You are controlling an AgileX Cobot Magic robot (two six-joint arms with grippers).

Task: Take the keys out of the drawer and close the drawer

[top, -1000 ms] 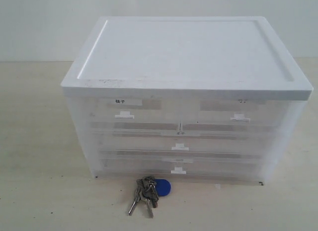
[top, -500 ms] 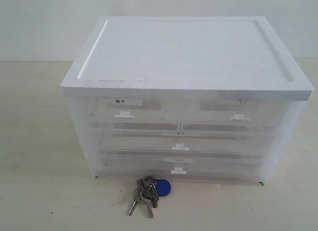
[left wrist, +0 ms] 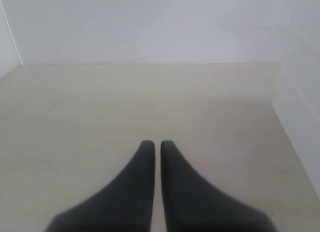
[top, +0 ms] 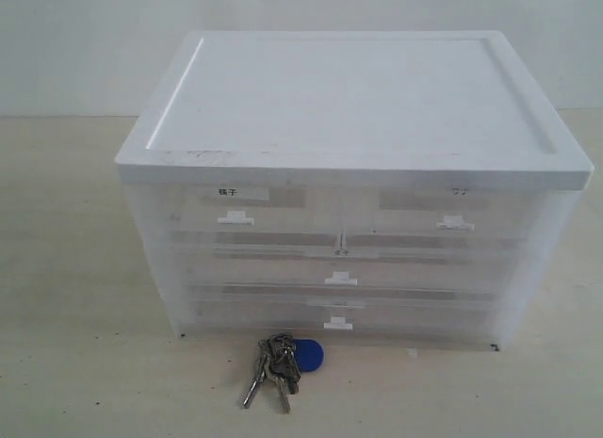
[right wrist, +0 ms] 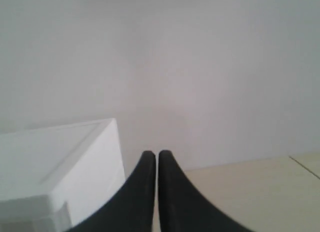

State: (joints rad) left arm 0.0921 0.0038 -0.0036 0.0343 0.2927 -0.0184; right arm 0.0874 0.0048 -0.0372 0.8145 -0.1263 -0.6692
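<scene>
Left gripper (left wrist: 156, 142), right gripper (right wrist: 153, 153): both closed, empty; silver keys with blue fob (top: 283, 363) point outward from the translucent cabinet's (top: 349, 99) front edge.

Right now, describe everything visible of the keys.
The keys are a small bunch of silver metal keys on a ring, with a round blue fob. They lie flat on the pale table, outside the drawers, just in front of the bottom edge of the translucent drawer cabinet, near its middle. The blades point away from the cabinet; the fob lies nearer it. Nothing grips them; only the table visibly touches them.
</scene>
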